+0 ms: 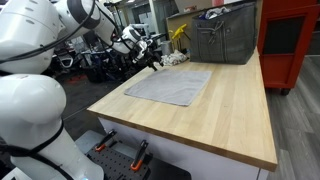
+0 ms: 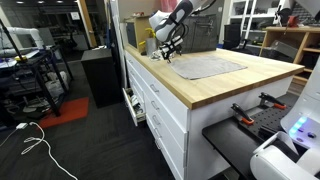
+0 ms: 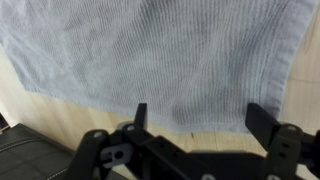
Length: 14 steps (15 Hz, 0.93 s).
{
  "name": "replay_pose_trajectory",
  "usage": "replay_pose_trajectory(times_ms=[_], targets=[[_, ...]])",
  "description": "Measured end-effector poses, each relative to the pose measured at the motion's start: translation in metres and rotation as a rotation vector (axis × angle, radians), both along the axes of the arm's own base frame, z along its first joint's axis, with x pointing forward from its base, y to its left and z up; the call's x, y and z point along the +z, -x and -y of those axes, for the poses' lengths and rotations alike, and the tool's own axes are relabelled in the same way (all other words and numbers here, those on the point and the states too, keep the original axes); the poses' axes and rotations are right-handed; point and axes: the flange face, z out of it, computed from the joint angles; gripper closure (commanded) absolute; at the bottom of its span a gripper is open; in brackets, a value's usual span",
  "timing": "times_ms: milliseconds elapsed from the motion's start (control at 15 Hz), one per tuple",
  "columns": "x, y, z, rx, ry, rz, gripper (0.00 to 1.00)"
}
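At the far left of an exterior view stands the robot's white body point(image 1: 30, 100), close to the camera. Beside it the wooden table point(image 1: 230, 120) runs away to the right. On the table's far left part lies a grey-blue cloth point(image 1: 170, 85), spread flat and roughly square. The gripper point(image 1: 155, 60) hangs over the cloth's far corner, near the table's edge.

From the opposite side, the gripper point(image 2: 168, 50) sits at the left end of the cloth point(image 2: 208, 67), pointing down at the tabletop point(image 2: 215, 90).

In the wrist view the cloth point(image 3: 160, 50) fills most of the picture, with bare wood point(image 3: 40, 110) at lower left and along the right edge. The gripper point(image 3: 200, 120) is spread wide and holds nothing. Its two jaws stand well apart, straddling the cloth's near hem. They seem to hover just above the fabric, though whether the tips touch it cannot be told.

Further right in the exterior view, a yellow object point(image 1: 178, 33) stands behind the cloth. Next comes a grey fabric bag point(image 1: 225, 40) at the table's far end, then a red cabinet point(image 1: 290, 40) beyond the table's right side.
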Motion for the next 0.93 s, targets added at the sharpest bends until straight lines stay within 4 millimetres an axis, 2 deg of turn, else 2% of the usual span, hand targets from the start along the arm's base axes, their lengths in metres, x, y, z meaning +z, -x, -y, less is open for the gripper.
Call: replay_pose_trajectory(times_ms=[200, 533, 733, 933], targets=[[0.001, 0.001, -0.009, -0.038, -0.072, -0.034, 0.00], [0.030, -0.006, -0.028, -0.082, -0.209, -0.023, 0.00], [0.041, -0.012, -0.025, -0.112, -0.265, -0.016, 0.00], [0.036, -0.019, -0.016, -0.135, -0.325, -0.034, 0.00]])
